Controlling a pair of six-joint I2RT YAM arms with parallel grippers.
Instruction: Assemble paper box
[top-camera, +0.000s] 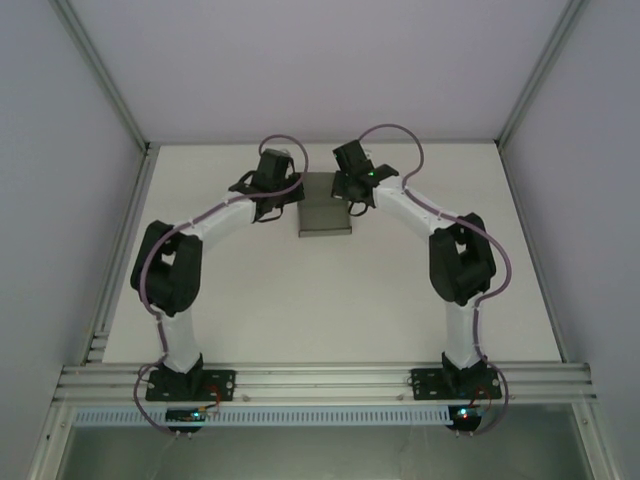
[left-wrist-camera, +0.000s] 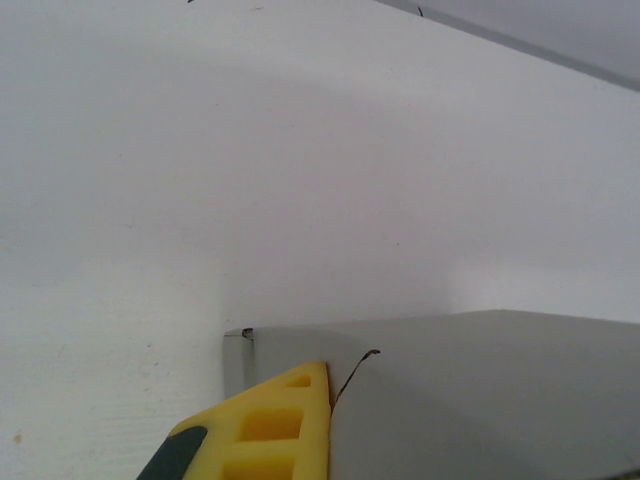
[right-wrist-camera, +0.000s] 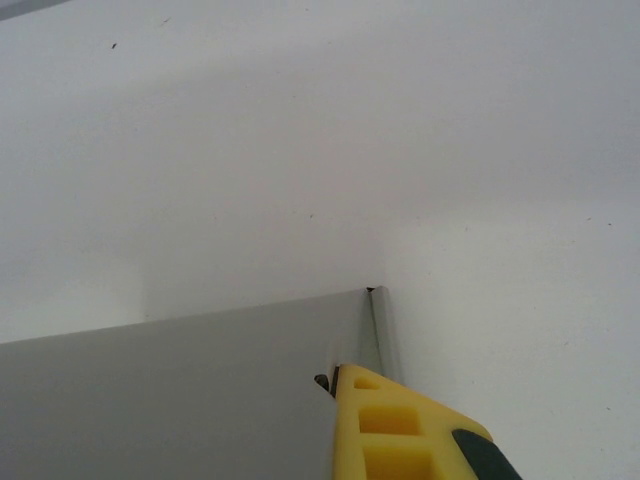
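The paper box (top-camera: 325, 208) is a grey paperboard piece lying at the far middle of the table, between both grippers. My left gripper (top-camera: 277, 203) is at its left end and my right gripper (top-camera: 352, 198) at its right end. In the left wrist view, a yellow finger (left-wrist-camera: 270, 425) lies flat against a raised grey panel (left-wrist-camera: 480, 400) beside a slit, and the other finger is hidden behind the panel. The right wrist view mirrors this, with a yellow finger (right-wrist-camera: 400, 430) against the grey panel (right-wrist-camera: 180, 400) near a folded corner. Both grippers look shut on the paperboard.
The white table (top-camera: 320, 300) is enclosed by white walls with aluminium frame posts (top-camera: 120, 110) at the far corners. An aluminium rail (top-camera: 320, 380) runs along the near edge, carrying both arm bases. The box lies close to the back wall.
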